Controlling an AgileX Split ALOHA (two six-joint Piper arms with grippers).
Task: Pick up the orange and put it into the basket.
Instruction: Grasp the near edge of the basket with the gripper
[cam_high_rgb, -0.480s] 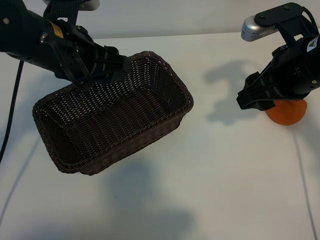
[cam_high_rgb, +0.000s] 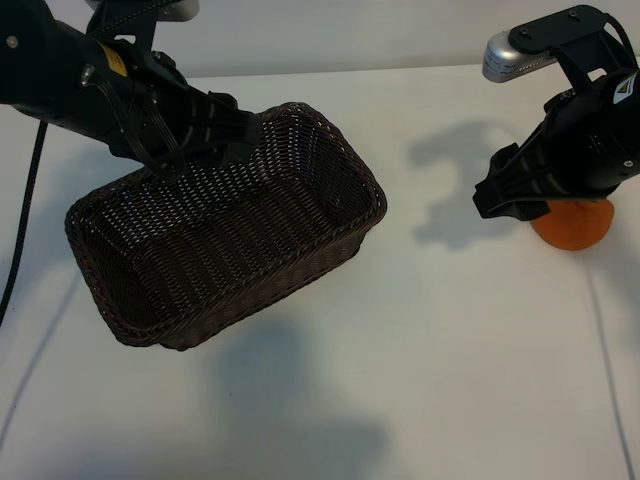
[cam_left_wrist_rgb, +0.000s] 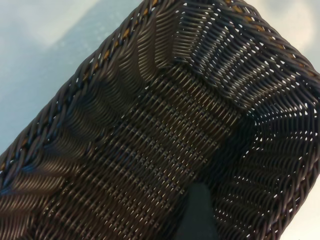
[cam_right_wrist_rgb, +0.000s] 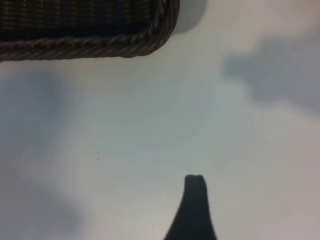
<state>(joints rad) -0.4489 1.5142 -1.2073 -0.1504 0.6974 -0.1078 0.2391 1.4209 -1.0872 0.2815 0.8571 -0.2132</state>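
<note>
Exterior view: left gripper (cam_high_rgb: 235, 130) clamps the far rim of the raised, tilted basket (cam_high_rgb: 300, 260). Right gripper (cam_high_rgb: 510, 200), jaws spread and empty, hangs beside the orange (cam_high_rgb: 572, 225); centre it over the fruit before you close.

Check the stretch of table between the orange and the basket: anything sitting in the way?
Nothing visible. The table between the orange and the basket is bare, showing only shadows. The basket's inside is empty too.
</note>
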